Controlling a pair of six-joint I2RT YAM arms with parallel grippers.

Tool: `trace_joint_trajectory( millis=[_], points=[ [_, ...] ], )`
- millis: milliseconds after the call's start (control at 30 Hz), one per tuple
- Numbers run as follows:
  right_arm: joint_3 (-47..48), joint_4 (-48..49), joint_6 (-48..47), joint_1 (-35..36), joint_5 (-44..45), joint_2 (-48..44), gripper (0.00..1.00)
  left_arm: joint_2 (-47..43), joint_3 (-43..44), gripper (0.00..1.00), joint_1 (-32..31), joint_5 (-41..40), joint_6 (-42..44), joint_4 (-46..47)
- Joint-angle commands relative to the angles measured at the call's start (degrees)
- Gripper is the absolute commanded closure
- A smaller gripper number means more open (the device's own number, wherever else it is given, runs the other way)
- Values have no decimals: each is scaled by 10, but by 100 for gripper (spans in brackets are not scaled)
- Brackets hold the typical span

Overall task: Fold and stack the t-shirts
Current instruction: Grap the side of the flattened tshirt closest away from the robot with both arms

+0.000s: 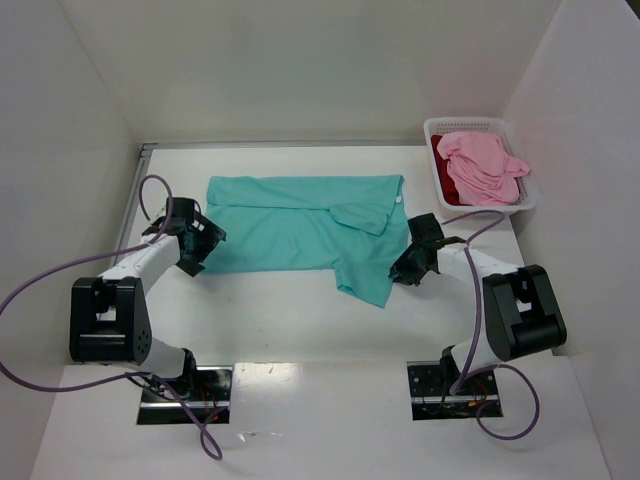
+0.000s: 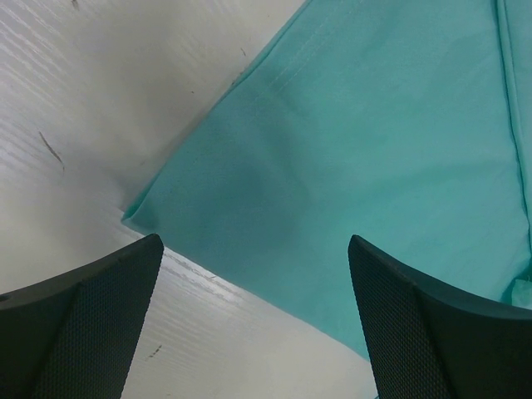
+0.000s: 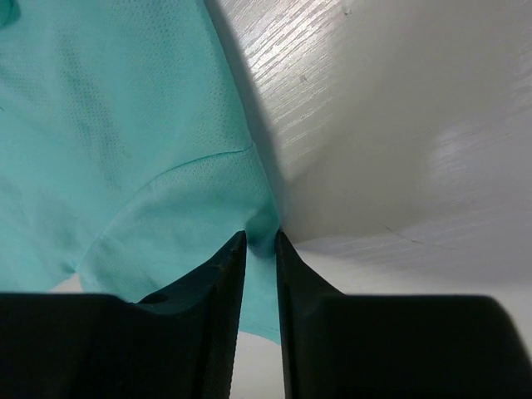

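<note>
white table [image 1: 300,330]: teal t-shirt [image 1: 290,235] lies half-folded, rumpled; left jaws spread, right jaws slightly open at its edge.

the top camera looked down from far above the teal shirt [image 1: 290,225], seeing it whole. both wrist cameras faced down, close over its left and right edges.

Teal t-shirt [image 1: 290,230]: matt cloth, finely meshed;
Table [image 1: 300,320]: faintly grained, slight sheen;
Basket [image 1: 490,208]: latticed plastic;
Left fingers [image 2: 83,324]: matt, dimpled
</note>
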Motion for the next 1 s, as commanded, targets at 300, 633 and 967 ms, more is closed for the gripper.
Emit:
trace_joint_trajectory(
  millis=[300,633,967],
  points=[
    [13,13,-4,5,19,9,90,-20,-29,4,15,-16,-31,-13],
    [30,6,-4,5,19,-3,90,-25,-57,9,20,-50,-80,-20],
    [30,6,-4,5,19,-3,90,5,-57,31,20,-50,-80,-3]
  ],
)
